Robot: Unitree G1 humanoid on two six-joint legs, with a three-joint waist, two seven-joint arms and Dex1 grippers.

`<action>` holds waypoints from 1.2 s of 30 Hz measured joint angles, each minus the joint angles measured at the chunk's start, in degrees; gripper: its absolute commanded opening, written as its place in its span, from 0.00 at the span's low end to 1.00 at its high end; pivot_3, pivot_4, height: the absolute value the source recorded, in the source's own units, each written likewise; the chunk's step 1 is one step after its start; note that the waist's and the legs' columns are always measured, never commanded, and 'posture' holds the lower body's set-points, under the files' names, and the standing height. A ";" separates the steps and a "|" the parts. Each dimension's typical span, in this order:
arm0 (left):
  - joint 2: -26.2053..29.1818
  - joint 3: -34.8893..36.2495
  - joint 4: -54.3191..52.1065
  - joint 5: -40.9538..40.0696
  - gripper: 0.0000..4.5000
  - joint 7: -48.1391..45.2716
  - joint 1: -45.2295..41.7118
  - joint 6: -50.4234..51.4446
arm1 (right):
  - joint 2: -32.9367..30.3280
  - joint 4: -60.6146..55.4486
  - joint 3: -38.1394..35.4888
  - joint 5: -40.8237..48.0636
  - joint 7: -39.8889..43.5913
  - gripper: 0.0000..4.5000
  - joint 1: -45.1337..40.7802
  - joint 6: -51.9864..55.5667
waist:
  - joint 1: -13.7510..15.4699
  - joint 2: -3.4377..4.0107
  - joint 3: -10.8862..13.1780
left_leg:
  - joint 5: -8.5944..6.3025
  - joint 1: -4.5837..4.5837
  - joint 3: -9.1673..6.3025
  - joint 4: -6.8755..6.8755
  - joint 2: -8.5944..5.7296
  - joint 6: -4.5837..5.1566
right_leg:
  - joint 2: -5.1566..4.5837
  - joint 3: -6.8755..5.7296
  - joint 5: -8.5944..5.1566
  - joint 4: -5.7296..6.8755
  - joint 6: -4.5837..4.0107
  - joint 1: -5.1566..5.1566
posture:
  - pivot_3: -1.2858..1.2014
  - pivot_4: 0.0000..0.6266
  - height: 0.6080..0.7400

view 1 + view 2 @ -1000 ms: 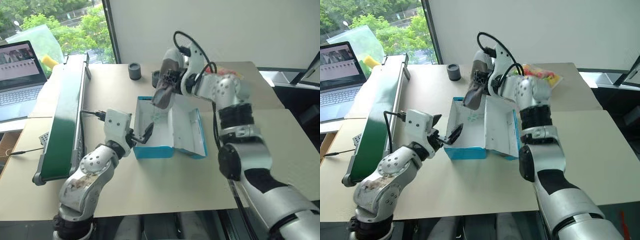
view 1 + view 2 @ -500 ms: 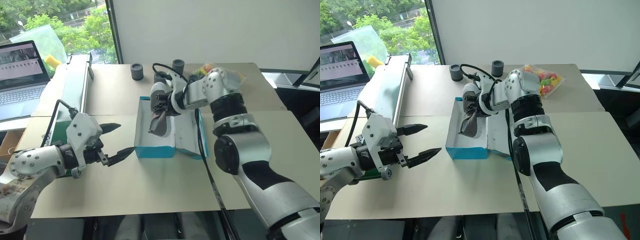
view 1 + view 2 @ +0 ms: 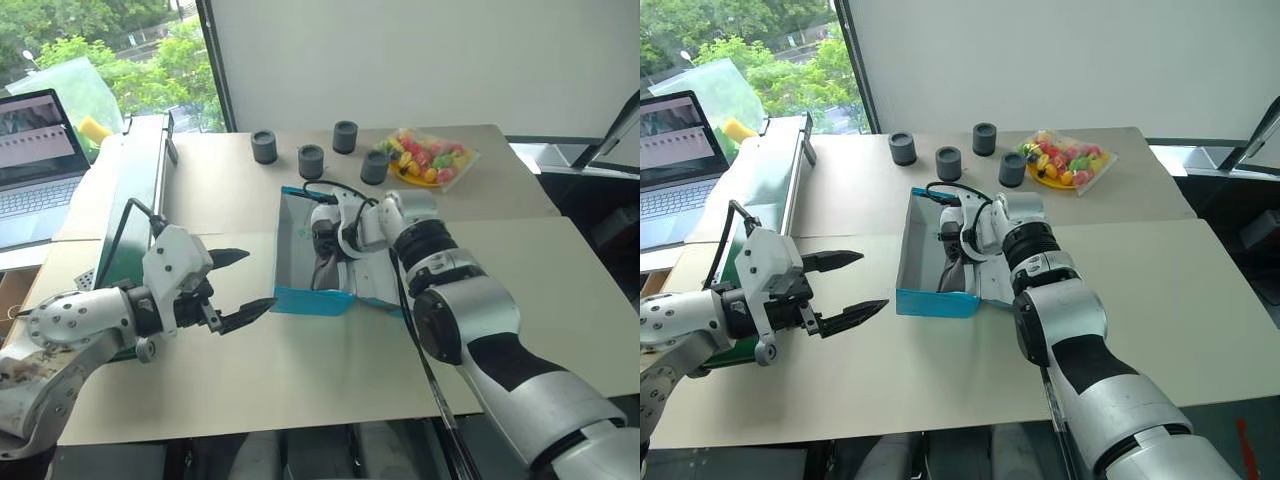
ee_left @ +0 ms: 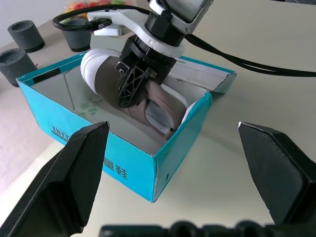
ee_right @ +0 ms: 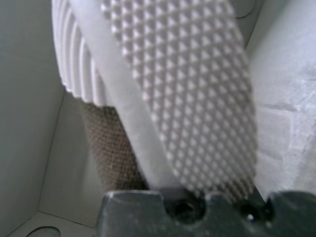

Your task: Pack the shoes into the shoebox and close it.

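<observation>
My right gripper (image 4: 136, 81) reaches down inside the rectangular turquoise-blue cardboard shoebox (image 3: 310, 299), its two black fingers closed on a dark grey, soft lace-up shoe (image 4: 148, 101) with a lighter grey studded sole (image 5: 187, 89). The shoe sits on its side within the box's white interior, toe toward the far wall. In the right wrist view the sole's pimpled tread and ribbed edge rise straight up from my fingers, with woven grey fabric beside it and the white box wall to either side. The box's hinged flap lid (image 3: 375, 285) lies open on the beige tabletop (image 3: 300, 370), on the side toward my right arm. My left gripper (image 3: 240, 287) hovers above the table just beside the box's near corner, touching nothing, black fingers spread wide. Beyond the box stand four small dark grey cylinders (image 3: 311, 161) and a clear bag of coloured sweets (image 3: 425, 160); a long green-and-silver conveyor (image 3: 140, 215) runs along my left.
</observation>
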 measured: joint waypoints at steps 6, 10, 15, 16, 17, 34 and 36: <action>-0.28 -0.48 0.00 -0.03 1.00 0.74 -0.09 0.00 | 1.02 0.90 -1.50 0.04 1.10 0.77 -1.79 -0.25 | -0.01 0.02 0.01 | 0.00 -0.09 -0.02 0.00 0.00 0.00 | 0.00 0.00 0.00 0.02 0.00 -0.09 | 0.52 0.24 1.00; -0.31 -0.50 0.00 -0.07 1.00 0.80 -0.09 0.00 | 1.00 0.17 -2.99 0.16 1.31 0.77 -6.19 -1.61 | 0.03 0.03 0.02 | 0.00 -0.10 -0.04 -0.03 0.00 0.00 | 0.00 -0.01 0.00 0.01 0.00 -0.09 | 0.52 0.24 1.00; -0.49 -0.50 0.00 -0.70 1.00 0.90 -0.09 0.00 | 1.00 -2.55 -2.80 -0.05 3.36 0.77 -7.70 -4.88 | 0.06 0.03 0.02 | 0.00 -0.11 -0.06 -0.03 0.00 0.00 | -0.01 -0.03 0.00 -0.01 0.00 -0.08 | 0.52 0.24 1.00; -0.50 -0.50 0.00 -0.85 1.00 0.92 -0.09 0.00 | 0.99 -3.11 -2.66 -0.11 3.75 0.77 -8.00 -5.45 | 0.07 0.03 0.02 | 0.00 -0.11 -0.06 -0.03 0.00 0.00 | -0.01 -0.03 0.00 -0.01 0.00 -0.08 | 0.52 0.24 1.00; -0.50 -0.50 0.00 -0.86 1.00 0.92 -0.09 0.00 | 0.99 -3.34 -2.62 -0.11 3.88 0.77 -8.06 -5.55 | 0.07 0.03 0.02 | 0.00 -0.11 -0.06 -0.03 0.00 0.00 | -0.01 -0.03 0.00 -0.01 0.00 -0.08 | 0.52 0.24 1.00; -0.73 0.43 0.01 -2.13 1.00 3.33 0.20 0.24 | 0.16 -14.05 -1.26 -1.57 4.70 0.77 -1.36 -4.49 | 0.07 0.03 0.02 | 0.00 -0.13 -0.08 -0.02 0.00 0.00 | -0.02 -0.02 0.00 0.13 0.00 -0.11 | 0.52 0.24 1.00; -2.67 1.22 0.25 -1.63 1.00 5.69 0.34 0.15 | -0.12 -18.56 -1.22 -1.13 6.43 0.77 0.22 -5.98 | 0.12 0.03 0.02 | 0.00 -0.12 -0.09 -0.02 0.00 0.00 | -0.03 -0.03 0.00 0.09 0.00 -0.09 | 0.52 0.24 1.00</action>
